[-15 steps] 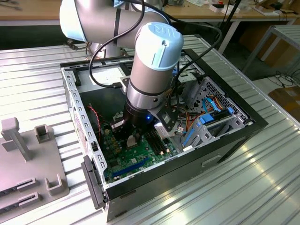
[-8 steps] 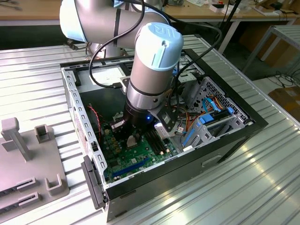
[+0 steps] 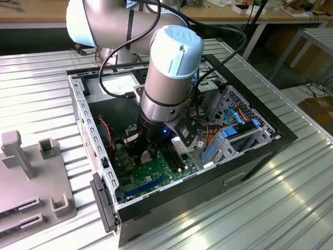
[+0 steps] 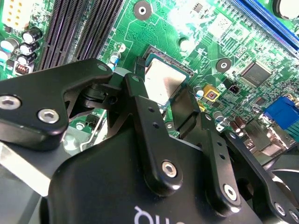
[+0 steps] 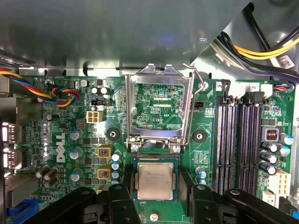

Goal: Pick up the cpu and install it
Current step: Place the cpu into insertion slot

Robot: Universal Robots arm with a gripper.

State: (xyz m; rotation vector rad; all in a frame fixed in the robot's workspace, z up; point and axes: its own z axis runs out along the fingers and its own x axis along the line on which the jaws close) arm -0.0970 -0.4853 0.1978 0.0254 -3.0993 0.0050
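Silvery-tan and flat, the cpu [image 5: 155, 181] lies square inside the black socket [image 5: 156, 160] on the green motherboard [image 5: 60, 135]. From my seat it looks level with the socket's frame in both wrist views. The gripper [image 5: 155, 187] stands right over it. Its jaws are drawn in narrow and hold the chip, with the black fingers [image 5: 122, 198] set against two opposite edges. In the second wrist view the cpu [image 4: 163, 79] shows pale between those fingers [image 4: 140, 109], and the gripper [image 4: 161, 100] closes around it just above the board.

Just beside the socket I see the metal load plate [image 5: 159, 74] standing open. The board shows through its window, and the wire lever [image 5: 192, 109] is raised along one side of it. Dark memory slots [image 5: 238, 140] run near the socket on one side. A bundle of coloured cables [image 5: 51, 91] crosses the board on the other.

In the exterior view the arm [image 3: 166, 78] reaches down into the open computer case [image 3: 234, 174], with the gripper [image 3: 147, 156] low at the motherboard. The case lies on its side on a ribbed metal table [image 3: 260, 219]. A grey fixture [image 3: 26, 172] sits on that table at the exterior view's left, well apart from the case.
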